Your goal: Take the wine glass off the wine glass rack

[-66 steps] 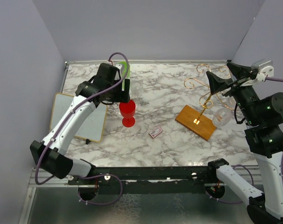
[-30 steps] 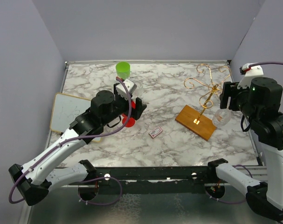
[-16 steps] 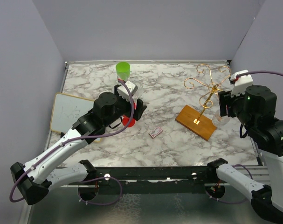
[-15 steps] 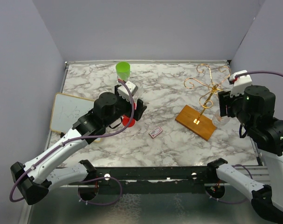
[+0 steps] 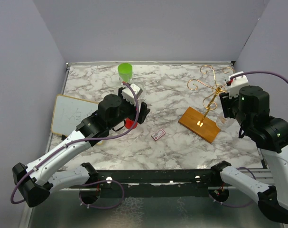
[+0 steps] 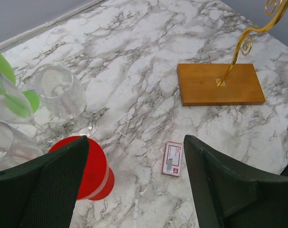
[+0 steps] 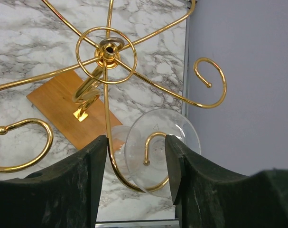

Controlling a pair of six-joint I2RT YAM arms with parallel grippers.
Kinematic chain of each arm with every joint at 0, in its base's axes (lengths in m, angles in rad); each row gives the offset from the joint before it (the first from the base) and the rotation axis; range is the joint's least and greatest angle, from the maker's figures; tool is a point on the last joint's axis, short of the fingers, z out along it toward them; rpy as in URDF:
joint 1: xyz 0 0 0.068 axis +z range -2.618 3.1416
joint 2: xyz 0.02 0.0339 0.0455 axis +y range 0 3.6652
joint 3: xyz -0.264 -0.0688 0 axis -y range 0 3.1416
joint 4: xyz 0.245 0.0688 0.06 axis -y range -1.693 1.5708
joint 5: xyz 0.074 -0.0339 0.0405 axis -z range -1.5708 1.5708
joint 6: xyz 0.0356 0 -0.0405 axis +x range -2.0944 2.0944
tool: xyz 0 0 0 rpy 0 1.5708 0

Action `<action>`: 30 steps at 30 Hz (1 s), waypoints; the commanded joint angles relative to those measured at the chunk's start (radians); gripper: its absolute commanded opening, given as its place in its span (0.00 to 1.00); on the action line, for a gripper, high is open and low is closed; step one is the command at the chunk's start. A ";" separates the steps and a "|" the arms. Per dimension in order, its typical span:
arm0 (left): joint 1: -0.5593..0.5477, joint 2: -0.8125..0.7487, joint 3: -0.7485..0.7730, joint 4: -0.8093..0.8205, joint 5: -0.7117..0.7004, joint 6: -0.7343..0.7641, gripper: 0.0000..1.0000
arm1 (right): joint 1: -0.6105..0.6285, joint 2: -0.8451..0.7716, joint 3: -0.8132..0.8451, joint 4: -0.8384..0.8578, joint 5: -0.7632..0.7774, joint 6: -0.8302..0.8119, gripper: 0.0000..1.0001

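No legible text is found; print on the small red-and-white card [image 6: 172, 158] is too small to be read.

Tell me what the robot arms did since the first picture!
The left end effector pulled back toward the robot, still close to the red glass, and hangs open. The right end effector swung from pointing sideways to facing down over the rack, half open above the hanging wine glass. Nothing was grabbed. The red glass, green cup, rack and little card stayed put.
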 commanded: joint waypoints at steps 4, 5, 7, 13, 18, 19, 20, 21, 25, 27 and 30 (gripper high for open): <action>-0.006 0.007 -0.009 0.034 -0.023 0.010 0.83 | 0.013 0.024 -0.001 0.058 0.080 -0.016 0.50; -0.005 0.008 -0.009 0.034 -0.024 0.010 0.83 | 0.013 0.026 0.005 0.058 0.076 -0.016 0.50; -0.006 0.008 -0.009 0.034 -0.023 0.011 0.83 | 0.013 0.026 0.026 0.058 0.042 -0.007 0.51; -0.006 0.009 -0.015 0.035 -0.023 0.012 0.83 | 0.013 0.001 0.062 0.084 0.059 0.112 0.66; -0.008 0.008 -0.018 0.034 -0.022 0.013 0.83 | 0.013 -0.010 0.073 0.039 0.199 0.270 0.88; -0.009 0.007 -0.018 0.034 -0.021 0.013 0.83 | 0.013 -0.003 0.086 0.014 0.221 0.311 0.92; -0.009 0.007 -0.019 0.034 -0.022 0.014 0.83 | 0.013 0.003 0.101 -0.013 0.239 0.354 0.94; -0.009 0.006 -0.020 0.033 -0.021 0.012 0.83 | 0.013 0.013 0.122 -0.042 0.250 0.399 0.96; -0.011 0.002 -0.018 0.036 -0.016 0.010 0.83 | 0.013 0.048 0.187 -0.132 0.260 0.566 0.96; -0.013 -0.001 -0.019 0.036 -0.014 0.008 0.83 | 0.013 0.064 0.193 -0.148 0.252 0.599 0.96; -0.014 -0.005 -0.021 0.036 -0.013 0.009 0.83 | 0.013 0.089 0.182 -0.171 0.265 0.636 0.96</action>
